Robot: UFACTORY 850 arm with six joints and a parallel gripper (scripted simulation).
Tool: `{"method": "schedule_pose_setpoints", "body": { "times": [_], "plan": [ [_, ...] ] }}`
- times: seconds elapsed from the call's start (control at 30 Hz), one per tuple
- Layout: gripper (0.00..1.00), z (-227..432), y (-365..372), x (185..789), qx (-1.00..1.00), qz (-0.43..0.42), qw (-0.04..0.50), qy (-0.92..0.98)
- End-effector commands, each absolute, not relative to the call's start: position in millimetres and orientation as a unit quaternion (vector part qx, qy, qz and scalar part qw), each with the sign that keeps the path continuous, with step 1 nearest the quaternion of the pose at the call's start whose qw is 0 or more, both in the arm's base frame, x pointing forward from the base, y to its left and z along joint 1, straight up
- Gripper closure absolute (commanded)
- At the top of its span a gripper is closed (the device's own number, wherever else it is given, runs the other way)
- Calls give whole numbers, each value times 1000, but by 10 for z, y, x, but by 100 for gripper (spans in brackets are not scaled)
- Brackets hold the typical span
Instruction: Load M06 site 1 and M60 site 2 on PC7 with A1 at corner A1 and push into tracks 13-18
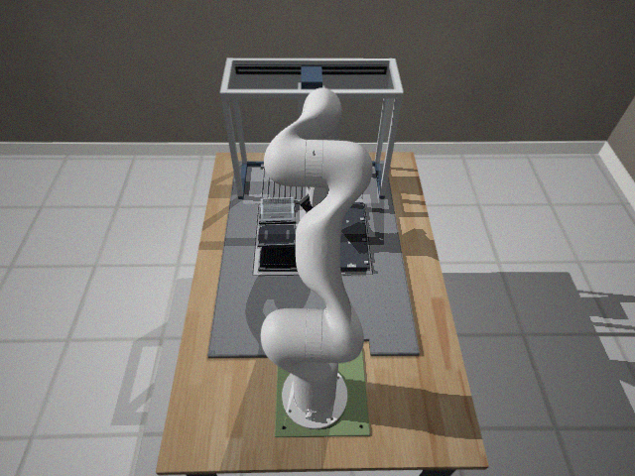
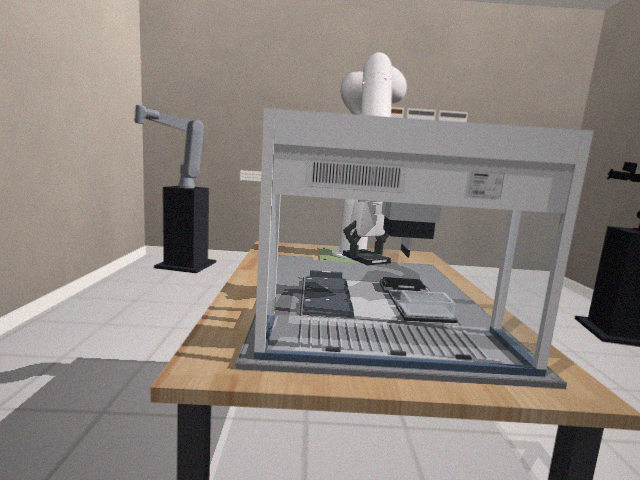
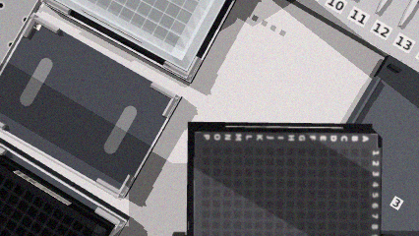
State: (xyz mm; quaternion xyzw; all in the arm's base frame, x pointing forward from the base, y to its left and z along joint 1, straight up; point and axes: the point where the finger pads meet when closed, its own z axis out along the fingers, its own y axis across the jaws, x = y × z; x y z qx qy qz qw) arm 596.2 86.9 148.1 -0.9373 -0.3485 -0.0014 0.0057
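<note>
My gripper (image 2: 366,246) is shut on M60 (image 3: 285,182), a dark 384-well plate, and holds it in the air above the apron, between the nests and the carrier; the plate also shows in the exterior view (image 2: 368,256). My fingers are out of sight in the wrist view. Nest S2 (image 3: 89,103) is empty. M06 (image 3: 44,206), a dark 96-well plate, sits in S1. M09 (image 3: 148,25), a clear deep-well block, sits in S3 (image 2: 423,303). The carrier PC7 (image 2: 325,295) lies on the apron before the rails, and its site label 3 (image 3: 396,203) shows just right of the held plate.
The instrument's grey frame (image 2: 413,149) stands over the loading rails (image 2: 392,338). Track numbers 10 to 13 (image 3: 369,22) are printed on the apron. In the top view my arm (image 1: 317,230) hides the gripper and part of the carrier (image 1: 356,240).
</note>
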Motion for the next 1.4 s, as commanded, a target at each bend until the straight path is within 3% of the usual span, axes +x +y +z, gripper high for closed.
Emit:
{"method": "schedule_pose_setpoints", "body": {
  "times": [0.0, 0.63, 1.37],
  "plan": [
    [100, 1492, 678, 6021, -959, -2, 2, -285],
    [100, 1485, -150, 6216, -996, -1, 2, -93],
    [100, 1485, -168, 6221, -988, -1, 2, 156]
  ]
}}
